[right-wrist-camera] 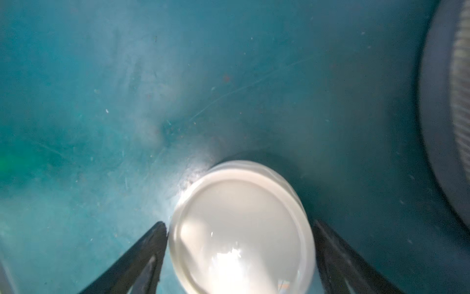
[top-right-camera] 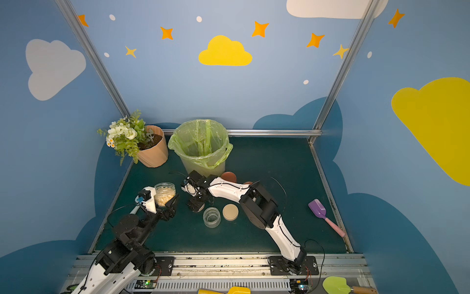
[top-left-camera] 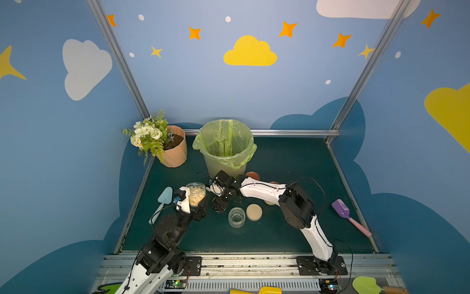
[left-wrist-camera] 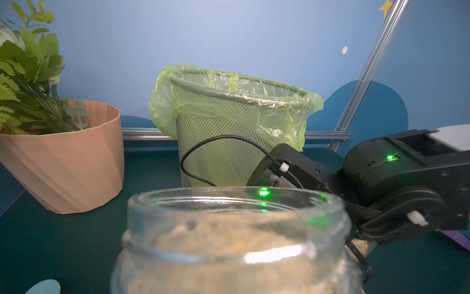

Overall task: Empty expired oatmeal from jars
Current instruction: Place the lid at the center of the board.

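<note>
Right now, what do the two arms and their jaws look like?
The left arm and right arm pair white shells with black joint housings. Thin black cables loop alongside, held by white ties; green lights glow. Jaws are slim, black, tapered.

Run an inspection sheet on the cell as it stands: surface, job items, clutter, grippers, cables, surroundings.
Surface: dark green table, scuffed, small specks.
Job's things: open jar of oatmeal; empty jar; beige lid; rust lid; green-bagged bin.
Clutter: flower pot, blue scoop, purple scoop.
Grippers: left gripper shut on the open jar; right gripper open, straddling a pale lid on the table.
Cables: black cable loops from the right wrist near the bin.
Surroundings: blue painted walls, aluminium frame.
</note>
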Robot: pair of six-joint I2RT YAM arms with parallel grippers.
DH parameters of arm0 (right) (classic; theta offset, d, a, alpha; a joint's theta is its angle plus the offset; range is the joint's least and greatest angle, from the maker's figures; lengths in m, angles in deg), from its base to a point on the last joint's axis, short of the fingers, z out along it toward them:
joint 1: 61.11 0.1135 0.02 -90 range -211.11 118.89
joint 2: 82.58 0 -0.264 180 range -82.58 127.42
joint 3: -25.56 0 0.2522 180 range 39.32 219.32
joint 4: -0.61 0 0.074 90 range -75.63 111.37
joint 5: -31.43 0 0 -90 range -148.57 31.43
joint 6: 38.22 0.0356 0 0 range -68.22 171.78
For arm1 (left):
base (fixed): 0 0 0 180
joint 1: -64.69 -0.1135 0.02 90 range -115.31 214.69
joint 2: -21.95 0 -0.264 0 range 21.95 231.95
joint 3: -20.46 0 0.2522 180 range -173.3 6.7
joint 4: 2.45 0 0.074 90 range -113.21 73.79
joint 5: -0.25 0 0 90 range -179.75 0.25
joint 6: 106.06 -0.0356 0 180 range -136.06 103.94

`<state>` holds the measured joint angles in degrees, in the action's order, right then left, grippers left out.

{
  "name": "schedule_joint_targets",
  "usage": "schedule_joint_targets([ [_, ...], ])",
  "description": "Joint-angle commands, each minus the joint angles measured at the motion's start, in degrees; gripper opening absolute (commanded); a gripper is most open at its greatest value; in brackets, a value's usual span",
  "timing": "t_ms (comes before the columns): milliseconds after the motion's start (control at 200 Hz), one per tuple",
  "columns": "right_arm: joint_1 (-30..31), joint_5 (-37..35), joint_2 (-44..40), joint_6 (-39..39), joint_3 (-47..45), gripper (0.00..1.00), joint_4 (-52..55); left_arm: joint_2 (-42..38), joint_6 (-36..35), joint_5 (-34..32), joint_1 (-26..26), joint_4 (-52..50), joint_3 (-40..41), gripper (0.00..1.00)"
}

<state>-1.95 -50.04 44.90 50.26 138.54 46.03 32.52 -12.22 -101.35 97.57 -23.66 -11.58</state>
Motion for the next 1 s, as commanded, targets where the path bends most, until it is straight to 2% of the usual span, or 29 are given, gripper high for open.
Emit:
schedule_joint_targets([
  [0,0.43,-1.01,-5.77,0.72,-1.25,0.89,0.79,-0.14,-0.14,1.09,-0.13,5.07,-1.98,0.03],
  [611,0.27,0.31,-21.84,6.10,-8.95,0.88,-0.22,0.84,-0.30,6.39,-0.14,5.42,-9.07,0.03],
  [991,-1.16,1.82,-35.80,9.96,-14.55,0.88,1.04,10.16,-2.88,9.79,-0.02,9.02,-14.60,0.04],
])
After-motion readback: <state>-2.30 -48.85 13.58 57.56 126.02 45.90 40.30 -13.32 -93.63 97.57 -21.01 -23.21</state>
